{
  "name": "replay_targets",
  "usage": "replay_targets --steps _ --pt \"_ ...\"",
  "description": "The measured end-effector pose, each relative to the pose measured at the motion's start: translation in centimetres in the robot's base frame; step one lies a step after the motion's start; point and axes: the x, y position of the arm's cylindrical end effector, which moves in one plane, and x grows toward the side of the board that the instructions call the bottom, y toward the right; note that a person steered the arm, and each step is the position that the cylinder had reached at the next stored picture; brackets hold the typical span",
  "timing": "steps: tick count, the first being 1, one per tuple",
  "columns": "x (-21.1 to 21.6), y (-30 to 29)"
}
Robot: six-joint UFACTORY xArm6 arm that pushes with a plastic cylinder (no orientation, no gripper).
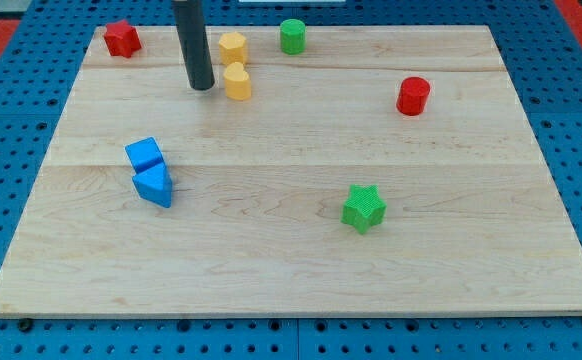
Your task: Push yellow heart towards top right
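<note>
The yellow heart (237,82) lies near the view's top, left of centre, on the wooden board (291,250). A yellow hexagon block (232,47) sits just above it, nearly touching. My tip (202,87) stands on the board just left of the yellow heart, a small gap between them. The dark rod rises from it out of the view's top.
A red star block (122,38) is at the top left. A green cylinder (292,36) is at the top, a red cylinder (413,96) at the right. A blue cube (144,154) and a blue triangle (154,185) touch at the left. A green star (363,208) lies below centre right.
</note>
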Motion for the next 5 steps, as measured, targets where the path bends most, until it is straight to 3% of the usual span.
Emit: replay_targets --steps 1,3,5 --pt "-0.9 6.4" --pt "-4.8 12.6" --pt "-5.1 9.0"
